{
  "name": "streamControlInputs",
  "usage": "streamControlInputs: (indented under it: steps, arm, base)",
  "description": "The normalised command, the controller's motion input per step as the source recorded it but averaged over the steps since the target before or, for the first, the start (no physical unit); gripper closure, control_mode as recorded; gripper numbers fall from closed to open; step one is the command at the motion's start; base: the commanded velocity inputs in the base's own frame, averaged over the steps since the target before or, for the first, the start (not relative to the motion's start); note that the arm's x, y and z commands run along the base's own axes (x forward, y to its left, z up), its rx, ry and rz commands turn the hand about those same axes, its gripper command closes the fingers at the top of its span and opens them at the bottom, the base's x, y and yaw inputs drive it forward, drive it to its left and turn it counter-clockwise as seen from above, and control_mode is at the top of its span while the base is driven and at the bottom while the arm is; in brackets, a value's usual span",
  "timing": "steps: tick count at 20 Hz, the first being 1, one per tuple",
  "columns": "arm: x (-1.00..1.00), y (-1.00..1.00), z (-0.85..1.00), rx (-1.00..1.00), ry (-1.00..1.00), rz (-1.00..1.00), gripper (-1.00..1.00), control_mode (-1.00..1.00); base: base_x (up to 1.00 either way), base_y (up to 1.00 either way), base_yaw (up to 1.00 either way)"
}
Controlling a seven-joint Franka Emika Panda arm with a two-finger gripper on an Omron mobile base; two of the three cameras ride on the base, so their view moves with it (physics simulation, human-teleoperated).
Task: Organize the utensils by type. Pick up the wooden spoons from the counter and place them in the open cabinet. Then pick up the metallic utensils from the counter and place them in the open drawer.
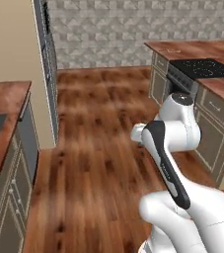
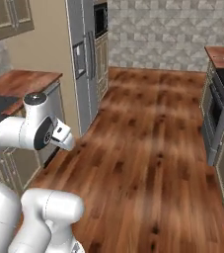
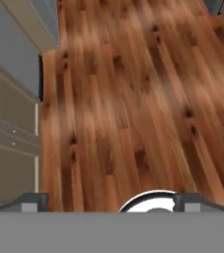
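Reddish-brown wood grain covers both the floor (image 1: pixel 98 148) and the counter tops in the left base view. One counter (image 1: pixel 5 99) sits at 9 o'clock, another with a black stovetop (image 1: pixel 202 68) at 2 o'clock. The white arm (image 1: pixel 177 133) rises from 5 o'clock, folded over bare floor. I can make out no wooden spoon, silver spoon or fork on either top, so where the utensils lie cannot be told from here.

The right base view has a counter at 9 o'clock beside a tall grey fridge (image 2: pixel 84 59) at 11 o'clock, and an oven front (image 2: pixel 213 113) at 3 o'clock. The arm's elbow bends at 9 o'clock, in front of the counter there.

The hand view looks down at floorboards, with cream cabinet fronts (image 3: pixel 10 148) at 9 o'clock. The gripper (image 3: pixel 111 202) shows two dark fingertips (image 3: pixel 32 201) at 6 o'clock, set far apart with nothing between them: the claw stands spread and empty.

Judging by the task, the wooden spoon should be light, stiff and slightly grippy; take it mid-handle. The metal pieces would be thin and slippery, lying flat, so pinch across the handle's narrow width near its middle.
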Motion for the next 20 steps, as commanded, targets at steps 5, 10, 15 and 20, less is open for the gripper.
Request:
streamControlInputs:
  steps: [5,10,15,20]
  arm:
    - [0.0,0.0,0.0,0.0,0.0,0.0,-1.0,1.0]
    - [0.0,0.0,0.0,0.0,0.0,0.0,-1.0,1.0]
    - [0.0,0.0,0.0,0.0,0.0,0.0,-1.0,1.0]
    - [0.0,0.0,0.0,0.0,0.0,0.0,-1.0,1.0]
  base:
    - [0.39,0.04,-0.82]
    - [1.0,0.09,-0.12]
    - [1.0,0.12,-0.01]
    - [1.0,0.15,-0.02]
